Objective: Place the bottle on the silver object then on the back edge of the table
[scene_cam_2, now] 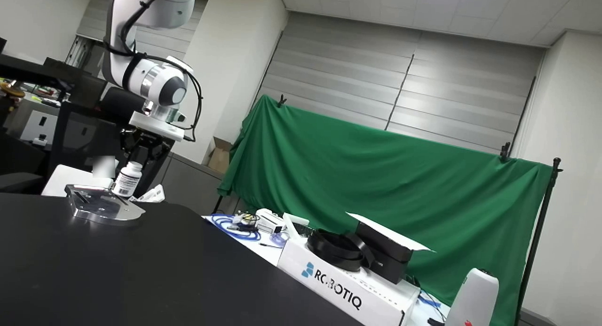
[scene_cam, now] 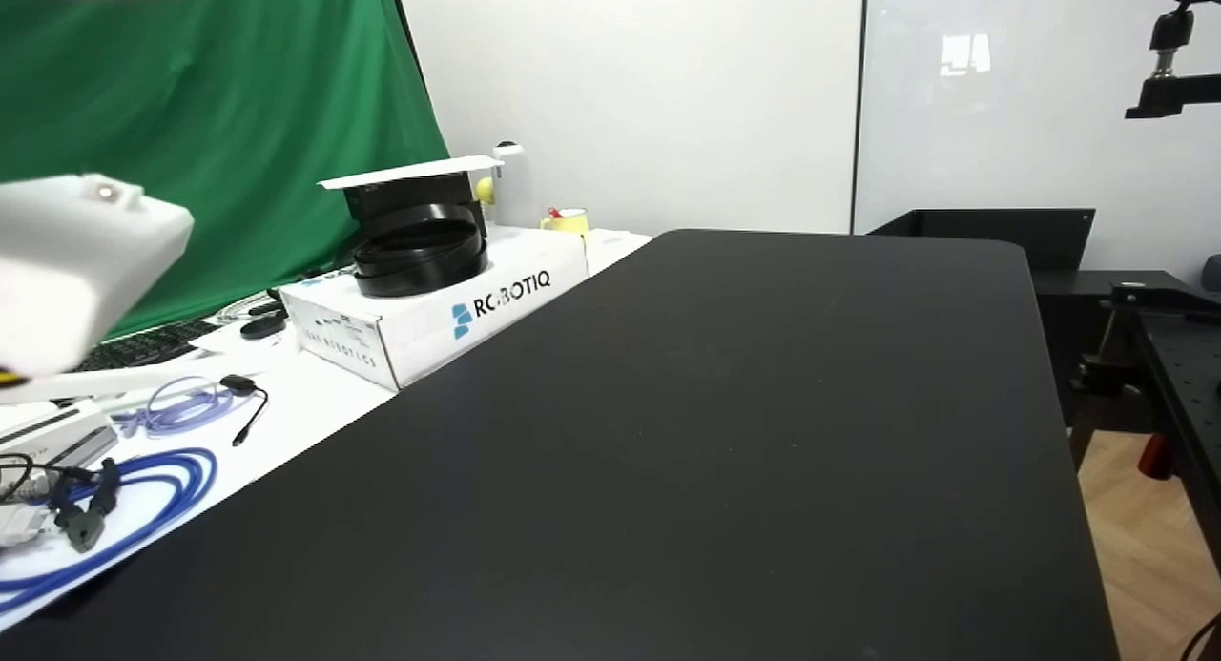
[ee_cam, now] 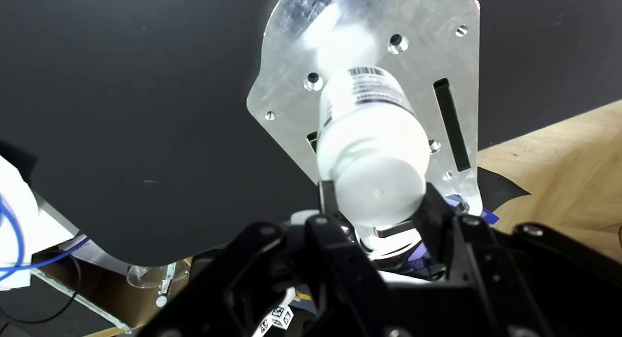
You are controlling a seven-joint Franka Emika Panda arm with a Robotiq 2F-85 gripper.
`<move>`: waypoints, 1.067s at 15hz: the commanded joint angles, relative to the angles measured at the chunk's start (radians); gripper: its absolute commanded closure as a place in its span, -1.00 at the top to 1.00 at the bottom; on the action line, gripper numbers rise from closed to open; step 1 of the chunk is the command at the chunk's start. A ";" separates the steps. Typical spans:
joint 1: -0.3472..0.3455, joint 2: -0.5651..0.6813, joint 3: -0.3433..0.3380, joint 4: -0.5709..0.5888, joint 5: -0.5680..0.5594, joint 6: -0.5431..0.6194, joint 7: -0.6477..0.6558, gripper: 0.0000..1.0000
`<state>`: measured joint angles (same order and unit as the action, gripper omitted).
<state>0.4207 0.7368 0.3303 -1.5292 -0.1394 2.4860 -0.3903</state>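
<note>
Currently, a white pill bottle [ee_cam: 373, 128] is held by the end effector [ee_cam: 380, 201], whose two fingers [ee_cam: 436, 210] are clamped on opposite sides of the bottle at its cap end. In the wrist view, the bottle is seen over a silver metal plate [ee_cam: 427, 57], in which round holes and long slots are cut; on the bottle's label [ee_cam: 371, 86], a barcode is printed. In an exterior view, the bottle is shown tilted, cap uppermost; whether the plate is touched by its base cannot be told. The plate is carried by the black worktop [scene_cam_2: 122, 269], close to an edge. Alongside the worktop, a white Robotiq box [scene_cam: 486, 303] is set on a white surface [scene_cam: 320, 399], with round black bands [scene_cam: 420, 275] stacked on top. On the same surface, a blue cable [scene_cam: 208, 472] is coiled, and a green curtain [scene_cam_2: 376, 175] is hung behind.
</note>
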 commanded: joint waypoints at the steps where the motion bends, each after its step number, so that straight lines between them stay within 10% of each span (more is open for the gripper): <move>1: -0.008 0.026 0.015 0.047 0.009 -0.009 -0.001 -0.64; 3: -0.002 0.014 0.006 0.020 -0.003 -0.001 0.004 -0.64; 4: -0.002 0.016 0.006 0.020 -0.004 -0.002 0.004 -0.14; 11: -0.002 0.021 0.006 0.020 -0.005 -0.001 0.004 -0.14; 12: -0.002 0.021 0.006 0.020 -0.005 -0.001 0.004 -0.64; 16: 0.027 0.021 -0.035 0.016 -0.060 0.016 0.030 -0.64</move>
<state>0.4248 0.7591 0.3243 -1.5177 -0.1576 2.4901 -0.3899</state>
